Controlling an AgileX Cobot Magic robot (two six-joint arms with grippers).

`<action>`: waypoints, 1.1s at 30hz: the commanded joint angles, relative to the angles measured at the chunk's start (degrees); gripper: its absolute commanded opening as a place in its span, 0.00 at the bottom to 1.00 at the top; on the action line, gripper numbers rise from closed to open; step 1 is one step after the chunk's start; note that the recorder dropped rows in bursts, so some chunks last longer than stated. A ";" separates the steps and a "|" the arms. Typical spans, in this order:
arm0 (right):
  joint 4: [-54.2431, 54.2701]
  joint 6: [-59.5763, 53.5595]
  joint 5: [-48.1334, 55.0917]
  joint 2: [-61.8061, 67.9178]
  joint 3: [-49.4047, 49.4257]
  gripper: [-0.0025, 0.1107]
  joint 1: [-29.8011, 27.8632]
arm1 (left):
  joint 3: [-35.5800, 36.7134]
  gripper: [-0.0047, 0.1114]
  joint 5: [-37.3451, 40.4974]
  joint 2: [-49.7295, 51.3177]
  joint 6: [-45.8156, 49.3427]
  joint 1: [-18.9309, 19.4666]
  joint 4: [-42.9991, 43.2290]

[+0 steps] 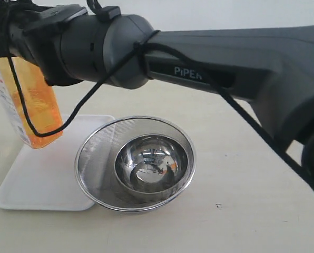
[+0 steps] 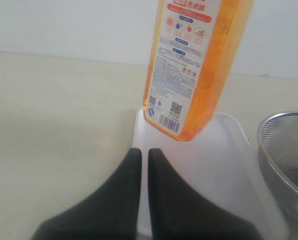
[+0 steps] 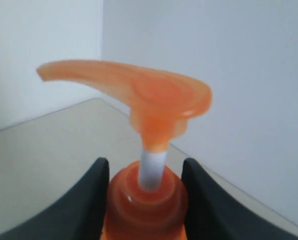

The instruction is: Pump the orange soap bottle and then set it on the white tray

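The orange soap bottle (image 1: 38, 105) hangs tilted in the air, its bottom just above the far part of the white tray (image 1: 41, 179). My right gripper (image 3: 145, 162) is shut on the bottle's neck, a finger on each side of the orange collar. The pump head (image 3: 154, 92) stands up on its white stem. The right arm (image 1: 109, 50) reaches across to the left in the exterior view. My left gripper (image 2: 140, 152) is shut and empty, held above the table short of the tray, with the bottle (image 2: 194, 65) hanging ahead of it.
A round steel mesh strainer (image 1: 94, 153) with a shiny steel bowl (image 1: 151, 163) inside it stands right beside the tray, overlapping the tray's right edge. The strainer's rim (image 2: 284, 125) also shows in the left wrist view. A white wall stands behind.
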 commanded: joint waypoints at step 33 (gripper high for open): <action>10.15 0.70 -30.56 -3.72 0.24 0.02 7.61 | 0.17 0.08 -0.09 -0.06 -0.32 0.16 -0.63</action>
